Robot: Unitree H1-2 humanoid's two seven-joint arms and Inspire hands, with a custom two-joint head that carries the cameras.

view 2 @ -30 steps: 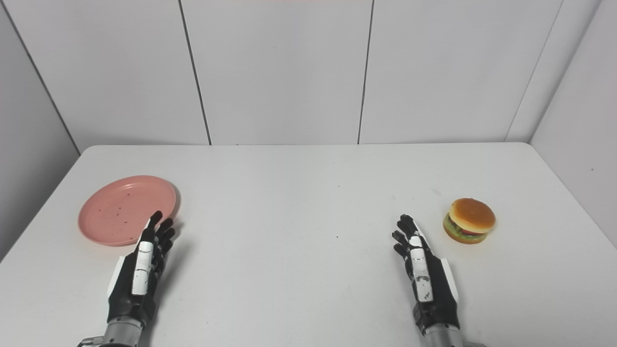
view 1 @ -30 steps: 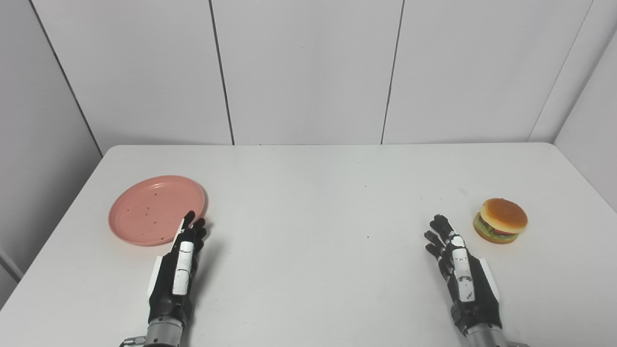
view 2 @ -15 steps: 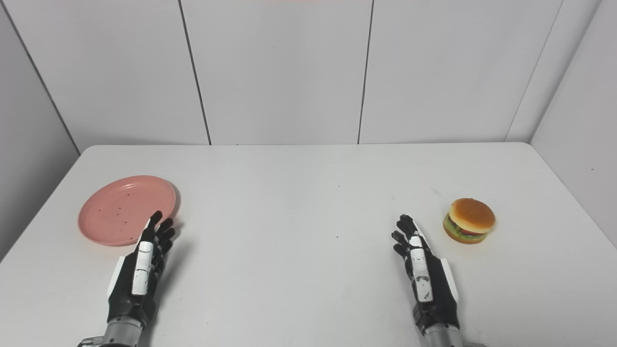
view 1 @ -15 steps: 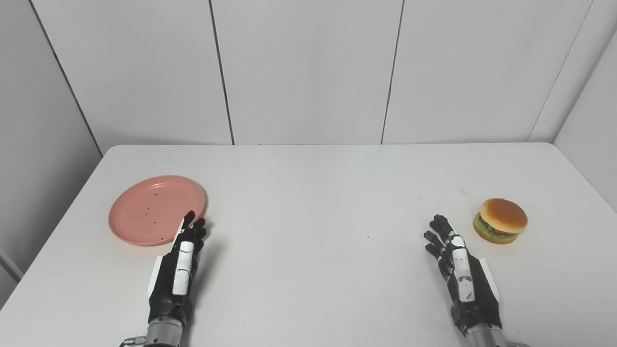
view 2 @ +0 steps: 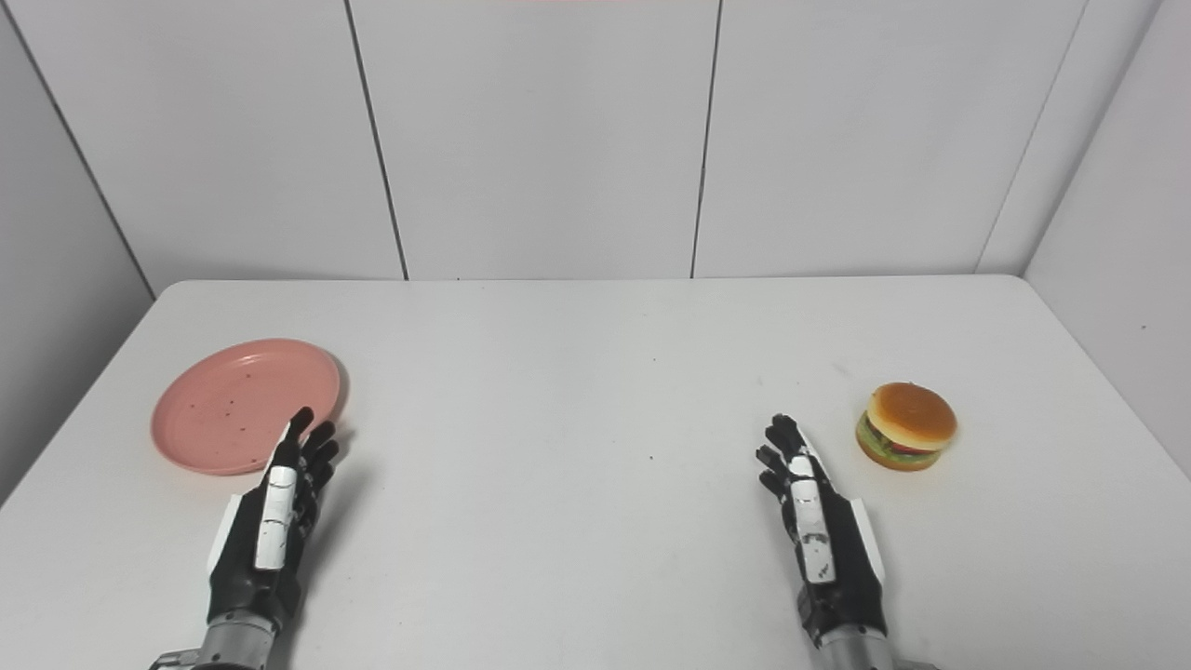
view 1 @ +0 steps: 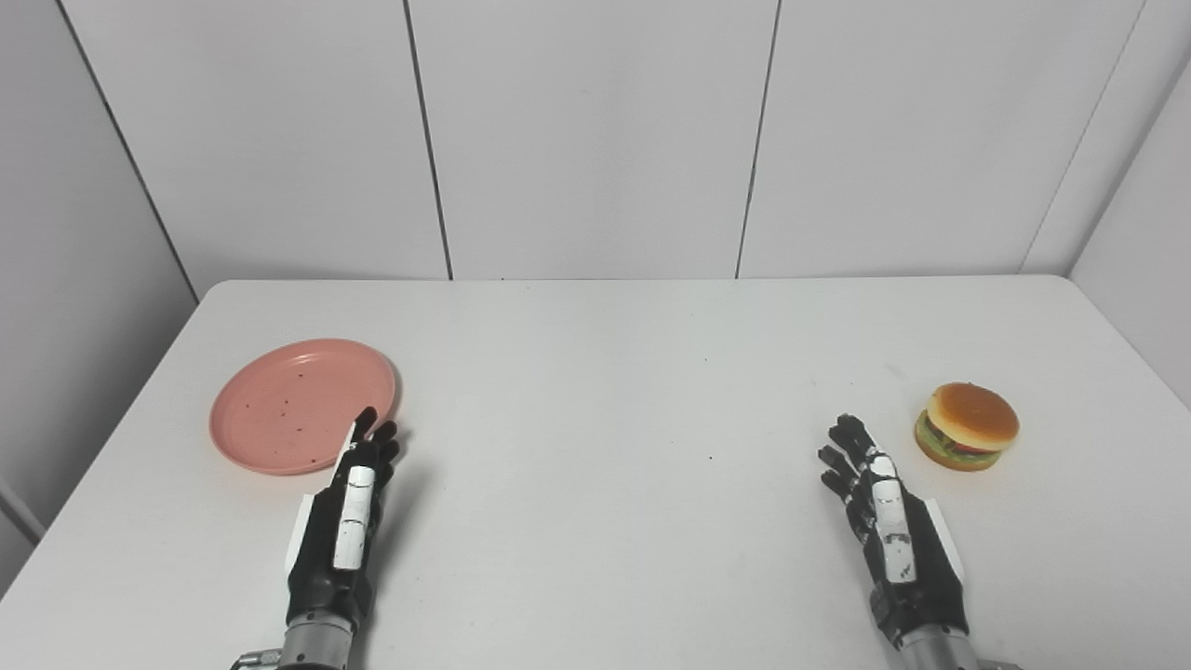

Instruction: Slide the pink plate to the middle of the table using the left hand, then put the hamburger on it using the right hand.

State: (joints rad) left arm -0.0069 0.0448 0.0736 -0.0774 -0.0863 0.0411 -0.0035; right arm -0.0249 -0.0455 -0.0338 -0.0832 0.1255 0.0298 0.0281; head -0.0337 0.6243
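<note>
The left hand point(view 1: 341, 516) lies open, fingertips at the near rim of the pink plate point(view 1: 288, 400). The right hand point(view 1: 889, 526) lies open too, near the hamburger point(view 1: 968, 426).

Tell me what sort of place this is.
Probably a robot test or lab setup, not a real kitchen: a bare white table boxed in by plain white wall panels, with only a pink plate and what looks like a toy hamburger on it.
</note>
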